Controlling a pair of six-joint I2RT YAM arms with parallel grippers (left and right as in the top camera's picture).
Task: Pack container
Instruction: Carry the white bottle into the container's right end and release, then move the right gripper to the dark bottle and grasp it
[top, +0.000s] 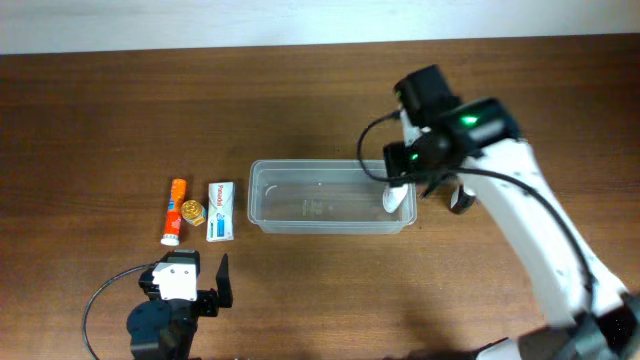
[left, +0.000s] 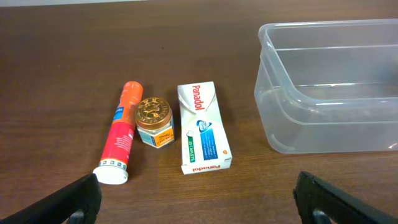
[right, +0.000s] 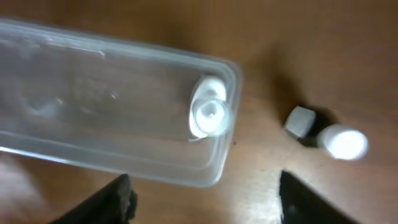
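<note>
The clear plastic container (top: 300, 216) lies mid-table; it also shows in the left wrist view (left: 273, 118) and the right wrist view (right: 93, 155). A white bottle (top: 396, 198) (right: 208, 115) stands inside its right end. My right gripper (top: 425, 165) (right: 202, 199) is open and empty, hovering above that end. A small dark bottle with a white cap (top: 460, 197) (right: 339, 142) lies on the table just right of the container. An orange tube (top: 173, 211) (left: 118, 140), a gold-lidded jar (top: 192, 211) (left: 153, 119) and a Panadol box (top: 220, 210) (left: 202, 127) lie left of the container. My left gripper (top: 190, 275) (left: 205, 202) is open and empty, in front of them.
The brown wooden table (top: 320, 90) runs to a pale wall at the back. A black cable (top: 100, 300) loops beside the left arm at the front left.
</note>
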